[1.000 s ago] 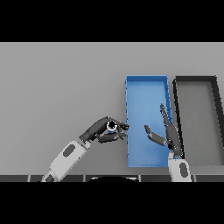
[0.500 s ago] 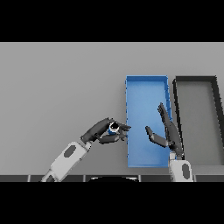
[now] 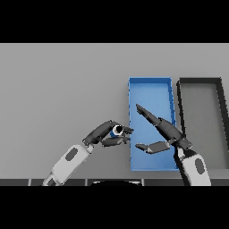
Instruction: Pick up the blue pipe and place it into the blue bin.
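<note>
I had a grey table [image 3: 58, 85] under everything, plain across its whole surface. On it, at the far right, I saw a black bin [image 3: 180, 107], long and narrow, running away from me. Its floor looked grey like the table, and its right wall reached the view's edge.

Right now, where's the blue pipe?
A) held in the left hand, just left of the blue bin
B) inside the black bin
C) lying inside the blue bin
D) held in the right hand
A: the blue pipe sits between the curled fingers and thumb of the left hand, just outside the left wall of the blue bin; the right hand is open over the bin and holds nothing.
</note>
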`<action>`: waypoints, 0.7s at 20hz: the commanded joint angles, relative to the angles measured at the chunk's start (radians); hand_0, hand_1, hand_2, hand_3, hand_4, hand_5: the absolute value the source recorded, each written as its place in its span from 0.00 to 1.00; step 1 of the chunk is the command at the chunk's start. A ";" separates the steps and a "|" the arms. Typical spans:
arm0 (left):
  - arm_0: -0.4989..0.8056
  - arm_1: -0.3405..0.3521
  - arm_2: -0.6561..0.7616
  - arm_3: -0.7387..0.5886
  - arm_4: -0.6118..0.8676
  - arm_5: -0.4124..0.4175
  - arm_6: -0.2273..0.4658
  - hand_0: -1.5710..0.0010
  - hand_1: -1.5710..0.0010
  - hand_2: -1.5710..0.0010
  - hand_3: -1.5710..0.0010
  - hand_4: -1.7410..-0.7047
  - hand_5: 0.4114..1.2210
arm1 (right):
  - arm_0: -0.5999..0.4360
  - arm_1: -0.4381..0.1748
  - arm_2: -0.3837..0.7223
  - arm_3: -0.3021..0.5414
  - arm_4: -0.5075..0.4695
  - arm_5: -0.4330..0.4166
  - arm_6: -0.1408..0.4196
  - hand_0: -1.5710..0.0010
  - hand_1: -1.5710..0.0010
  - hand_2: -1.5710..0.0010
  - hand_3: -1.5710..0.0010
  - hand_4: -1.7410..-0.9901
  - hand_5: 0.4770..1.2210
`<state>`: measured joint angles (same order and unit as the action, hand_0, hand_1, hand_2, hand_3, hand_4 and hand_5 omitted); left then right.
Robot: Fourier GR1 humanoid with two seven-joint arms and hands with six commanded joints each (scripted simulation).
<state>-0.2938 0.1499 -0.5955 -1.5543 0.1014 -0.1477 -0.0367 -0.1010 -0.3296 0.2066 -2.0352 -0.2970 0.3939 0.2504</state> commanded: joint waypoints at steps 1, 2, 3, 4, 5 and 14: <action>-0.003 0.000 -0.001 0.009 -0.007 -0.001 -0.004 0.00 0.00 0.00 0.05 0.00 1.00 | -0.040 -0.003 0.015 -0.001 -0.004 0.012 0.014 1.00 1.00 1.00 1.00 0.57 0.04; -0.007 0.001 0.003 0.006 -0.004 -0.001 0.000 0.00 0.00 0.00 0.06 0.00 1.00 | -0.057 -0.008 0.032 0.008 0.014 0.034 0.010 1.00 1.00 1.00 1.00 0.57 0.05; -0.007 0.006 0.006 0.005 0.001 -0.009 -0.015 0.00 0.00 0.00 0.06 0.00 1.00 | -0.070 -0.002 0.054 0.014 0.036 0.047 0.009 1.00 1.00 1.00 1.00 0.58 0.06; -0.010 0.004 0.008 0.007 0.007 -0.013 -0.008 0.00 0.00 0.00 0.05 0.00 1.00 | -0.116 0.015 0.074 0.036 0.049 0.047 0.036 1.00 1.00 1.00 1.00 0.60 0.06; -0.016 0.002 0.010 0.003 0.008 -0.012 -0.004 0.00 0.00 0.00 0.05 0.00 1.00 | -0.142 0.022 0.082 0.055 0.036 0.060 0.052 1.00 1.00 1.00 1.00 0.62 0.07; -0.009 0.019 0.007 0.002 0.004 -0.038 -0.019 0.00 0.00 0.00 0.02 0.00 1.00 | -0.339 0.140 0.171 0.191 0.048 0.104 0.115 1.00 1.00 1.00 1.00 0.70 0.04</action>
<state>-0.3032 0.1693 -0.5888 -1.5520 0.1071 -0.1879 -0.0552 -0.4402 -0.1882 0.3778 -1.8439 -0.2481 0.4970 0.3682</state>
